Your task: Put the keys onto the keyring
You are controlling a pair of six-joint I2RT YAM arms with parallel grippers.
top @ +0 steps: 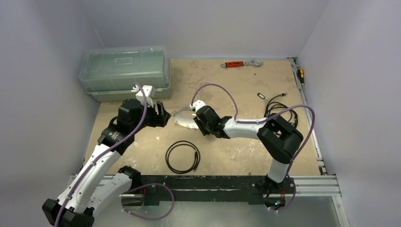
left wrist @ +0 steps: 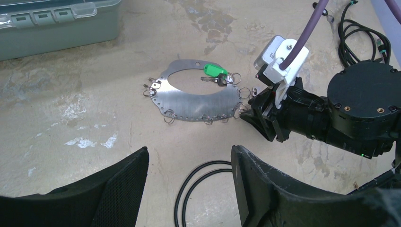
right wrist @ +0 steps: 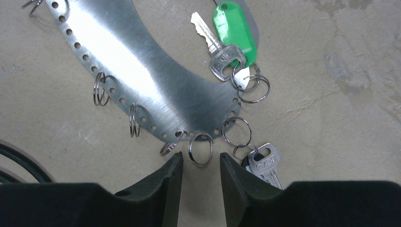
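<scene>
The keyring [right wrist: 142, 71] is a flat silvery oval plate with a perforated edge that carries several small split rings. It lies on the table between the arms [top: 182, 119]. A silver key [right wrist: 210, 40] with a green tag [right wrist: 234, 30] hangs from a ring at its edge. Another silver key [right wrist: 265, 165] lies over a dark-headed one, partly hidden by my right finger. My right gripper [right wrist: 201, 154] is open and narrow, its tips either side of one split ring [right wrist: 201, 149] without touching it. My left gripper [left wrist: 189, 156] is open and empty, left of the plate.
A black cable coil [top: 183, 156] lies near the front, below my left fingers [left wrist: 198, 189]. A grey-green lidded box [top: 125, 71] stands at the back left. A red-handled wrench [top: 241, 63] lies at the back edge. Black cables [top: 279, 106] lie at the right.
</scene>
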